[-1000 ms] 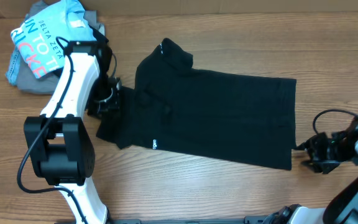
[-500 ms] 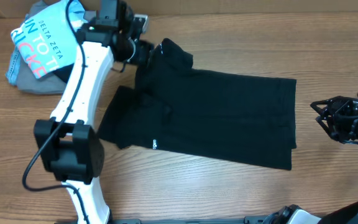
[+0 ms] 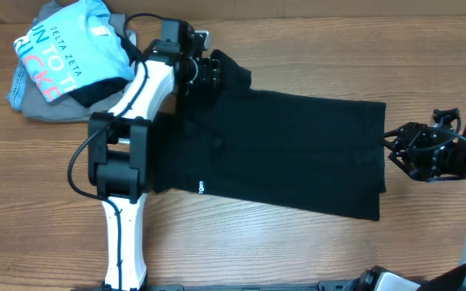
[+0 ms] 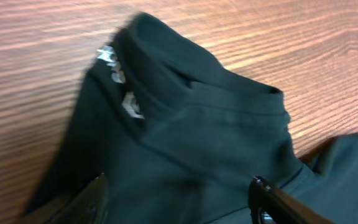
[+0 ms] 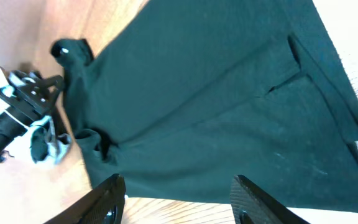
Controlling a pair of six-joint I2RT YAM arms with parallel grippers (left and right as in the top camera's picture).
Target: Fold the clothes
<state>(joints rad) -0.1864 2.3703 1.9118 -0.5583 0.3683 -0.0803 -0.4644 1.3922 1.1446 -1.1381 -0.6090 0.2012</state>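
Note:
The black T-shirt [image 3: 281, 149] lies partly folded across the middle of the wooden table, collar end at the upper left, a small white logo near its front edge. My left gripper [image 3: 210, 71] is open over the collar and white tag [image 4: 124, 99], fingers [image 4: 178, 193] spread above the fabric. My right gripper [image 3: 396, 149] is open just beyond the shirt's right edge, holding nothing. In the right wrist view the shirt [image 5: 216, 106] fills the frame beyond the open fingers [image 5: 180, 193].
A light blue "DELTA ZETA" shirt [image 3: 59, 52] lies on a grey folded garment [image 3: 39, 105] at the back left corner. Bare wooden tabletop [image 3: 241, 242] runs along the front edge.
My left gripper moved from the shirt's left sleeve up and right to the collar. My right gripper rose from the lower right corner to the shirt's right edge.

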